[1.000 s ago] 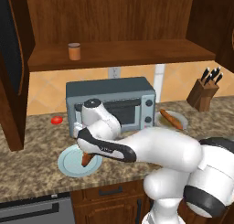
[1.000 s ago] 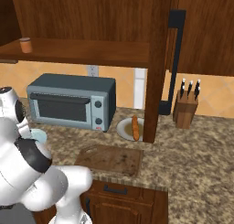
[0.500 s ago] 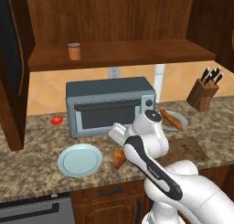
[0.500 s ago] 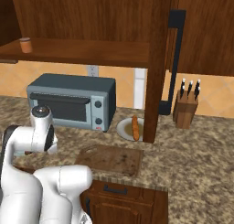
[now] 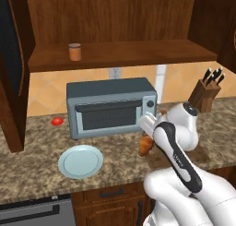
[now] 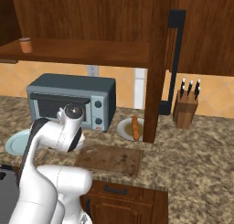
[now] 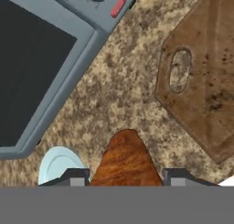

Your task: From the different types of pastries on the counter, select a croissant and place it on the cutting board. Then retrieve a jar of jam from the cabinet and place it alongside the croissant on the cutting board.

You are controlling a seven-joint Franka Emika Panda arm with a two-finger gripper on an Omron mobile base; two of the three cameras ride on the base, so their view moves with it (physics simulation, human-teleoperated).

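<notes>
From the left base view, my white arm reached out over the speckled brown-grey granite counter (image 5: 41,142), and my claw (image 5: 145,138) hung at about four o'clock from the grey-blue toaster oven (image 5: 110,107). The small golden-brown crescent croissant (image 5: 146,145) dangled below it, pinched between my fingers, above the counter. The round light blue plate (image 5: 80,161) lay at nine o'clock from the croissant, well apart. A small red object (image 5: 57,121) sat at nine o'clock from the oven. On the shelf of the dark reddish-brown wooden wall cabinet (image 5: 115,54), the small cylindrical jar of jam (image 5: 74,51) with its tan lid stood upright at eleven o'clock from the oven. A wooden knife block (image 5: 206,92) stood at three o'clock.

From the right base view, the flat dark brown wooden cutting board (image 6: 112,158) lay on the counter at five o'clock from the oven, bare. A long orange-brown stick pastry (image 6: 135,127) rested on a pale plate (image 6: 124,127) at one o'clock from the board. The jar stood at the far left of the shelf.

From the hand view, the croissant sat clamped between my two dark fingertips (image 7: 77,176) at six o'clock. The board's handle end lay at two o'clock from it, apart, and the oven's corner at ten o'clock.
</notes>
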